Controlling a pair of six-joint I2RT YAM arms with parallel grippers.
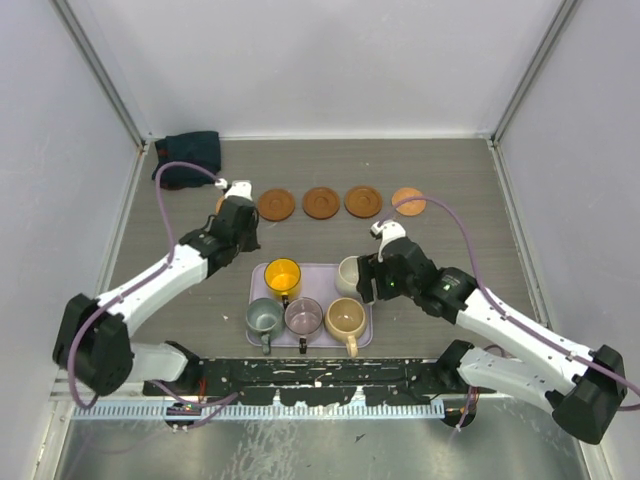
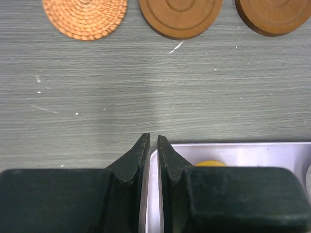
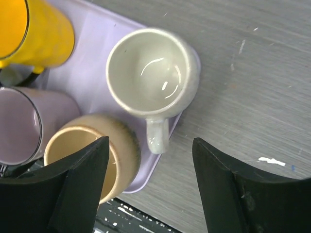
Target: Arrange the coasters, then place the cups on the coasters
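Your left claw [image 2: 153, 138] is all but closed, with only a thin slit between the fingers, and it grips nothing; its tips hang over the far left corner of the tray [image 2: 233, 150], on the side facing the coasters.

Your right claw [image 3: 150, 162] stands wide open over the tray's right edge; its fingers [image 3: 82, 184] flank the handle of the cream cup [image 3: 150, 77] without touching it, and nothing is held. That cup sits upright in the tray's far right corner, handle towards the claw.

The yellow cup [image 1: 283, 274] stands in the far left part of the tray; along the near side, left to right, stand the green cup [image 1: 264, 318], the purple cup [image 1: 303, 316] and the tan cup [image 1: 345, 318], close together; all five cups are on the tray, none on a coaster.

Across the far part of the tabletop [image 1: 450, 170], three brown coasters [image 1: 321, 202] lie in a row, each a little apart from the next; a tan coaster [image 1: 408, 201] ends the row on the right, and a woven coaster [image 2: 85, 17] ends it on the left, half hidden behind your left arm in the top view.

A dark cloth [image 1: 190, 158] lies bunched in the far left corner.
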